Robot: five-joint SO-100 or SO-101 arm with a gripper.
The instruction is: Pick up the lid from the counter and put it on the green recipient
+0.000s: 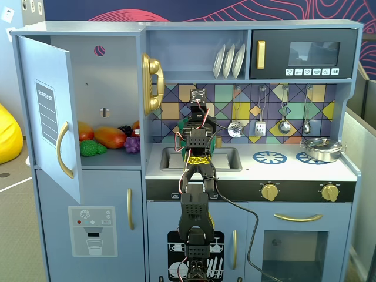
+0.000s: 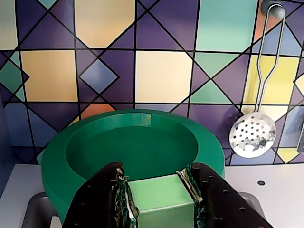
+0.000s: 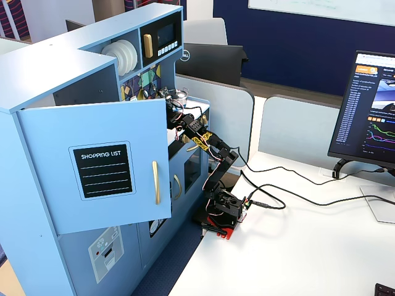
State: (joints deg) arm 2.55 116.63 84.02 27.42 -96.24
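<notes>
In the wrist view my gripper (image 2: 154, 178) is shut on a light-green square knob (image 2: 159, 197). Behind the knob stands the dark-green round recipient (image 2: 95, 147), which has a thick raised rim. It sits over the back edge of the sink, in front of the tiled wall. The white counter (image 2: 19, 190) shows on both sides. In a fixed view the gripper (image 1: 197, 120) reaches over the sink, and dark green (image 1: 183, 127) shows behind it, mostly covered by the arm. I cannot tell there whether the lid rests on the green recipient.
A steel pan (image 1: 321, 148) stands on the right burner, beside a blue burner ring (image 1: 269, 157). Utensils hang on the wall, with a slotted spoon (image 2: 251, 135) close to the right. The fridge door (image 1: 50, 117) stands open at the left. The sink (image 1: 226, 158) lies under the arm.
</notes>
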